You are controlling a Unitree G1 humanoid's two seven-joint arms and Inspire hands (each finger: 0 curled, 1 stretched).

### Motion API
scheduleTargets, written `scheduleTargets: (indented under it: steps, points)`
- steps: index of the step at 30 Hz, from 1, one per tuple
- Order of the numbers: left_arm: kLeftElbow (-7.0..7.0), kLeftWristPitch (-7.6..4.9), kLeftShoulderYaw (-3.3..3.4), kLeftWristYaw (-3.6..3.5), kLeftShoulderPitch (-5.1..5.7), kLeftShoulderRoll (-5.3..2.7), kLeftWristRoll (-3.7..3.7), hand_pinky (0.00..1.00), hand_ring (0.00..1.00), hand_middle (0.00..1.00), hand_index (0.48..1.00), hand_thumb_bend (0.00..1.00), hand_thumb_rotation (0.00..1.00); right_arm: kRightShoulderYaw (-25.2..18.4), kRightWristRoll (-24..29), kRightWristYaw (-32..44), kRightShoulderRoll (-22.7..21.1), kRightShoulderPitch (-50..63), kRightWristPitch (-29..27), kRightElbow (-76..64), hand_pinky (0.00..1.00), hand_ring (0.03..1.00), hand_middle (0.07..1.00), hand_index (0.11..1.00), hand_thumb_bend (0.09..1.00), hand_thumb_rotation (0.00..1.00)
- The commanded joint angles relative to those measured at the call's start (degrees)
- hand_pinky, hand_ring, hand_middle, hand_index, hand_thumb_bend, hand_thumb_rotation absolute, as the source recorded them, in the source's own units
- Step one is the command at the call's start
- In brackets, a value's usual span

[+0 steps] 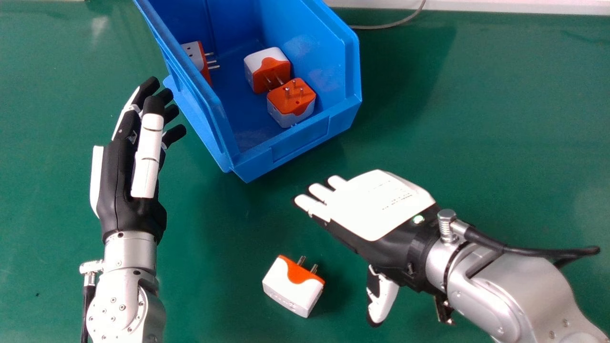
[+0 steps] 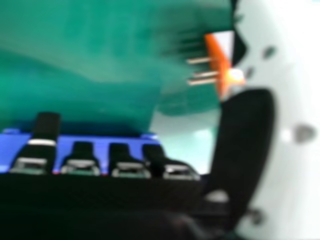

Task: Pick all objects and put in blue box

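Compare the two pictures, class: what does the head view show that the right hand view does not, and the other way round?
Head view: three orange-and-white adapters inside the blue box, the left hand, and the white back of the right hand.

Right hand view: the dark inner side of the right hand's fingers.

Both: the green table, part of the blue box, the right hand's thumb, and the loose adapter with its prongs.

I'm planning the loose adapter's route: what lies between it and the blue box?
In the head view, bare green tabletop lies between the adapter and the blue box, except where the right hand juts over that stretch from the right.
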Motion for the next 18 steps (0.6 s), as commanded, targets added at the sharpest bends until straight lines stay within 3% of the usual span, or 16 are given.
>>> scheduleTargets:
  steps: [1, 7, 11, 13, 16, 18]
  points:
    - [-1.04, -0.63, -0.15, 0.01, -0.58, 0.01, -0.41, 0.8, 0.85, 0.86, 0.863, 0.65, 0.78, 0.57, 0.71, 0.26, 0.43, -1.45, -0.66, -1.93, 0.82, 0.988, 1.0, 0.967, 0.81, 0.13]
    - [-0.78, -1.06, -0.34, 0.52, -0.61, 0.16, 0.51, 0.8, 0.85, 0.86, 0.862, 0.65, 0.78, 3.29, -0.2, -0.49, 2.12, -2.44, -1.44, -1.11, 0.82, 0.984, 1.0, 0.967, 0.822, 0.14]
    - [-1.05, -0.82, -0.27, 0.62, -0.4, 0.13, 0.33, 0.8, 0.85, 0.86, 0.862, 0.65, 0.78, 4.81, 0.22, 0.14, 2.59, -2.94, -1.84, -0.92, 0.81, 0.982, 0.999, 0.965, 0.82, 0.13]
    - [-1.19, -0.6, -0.21, 0.28, -0.33, 0.15, -0.21, 0.8, 0.86, 0.86, 0.863, 0.65, 0.78, 5.37, 0.15, 0.75, 2.82, -3.15, -1.68, -1.03, 0.8, 0.976, 0.994, 0.961, 0.801, 0.1]
    - [-1.17, -0.73, -0.23, 0.27, -0.28, 0.35, -0.05, 0.8, 0.86, 0.87, 0.864, 0.64, 0.79, 5.87, -0.11, 0.08, 3.09, -3.17, -1.64, -0.71, 0.79, 0.973, 0.993, 0.959, 0.799, 0.08]
    - [-1.8, 0.0, -0.24, 0.31, -0.15, 0.21, -0.35, 0.8, 0.86, 0.87, 0.865, 0.64, 0.79, 5.93, -0.13, -0.88, 3.1, -3.14, -1.8, -0.39, 0.78, 0.971, 0.991, 0.957, 0.799, 0.07]
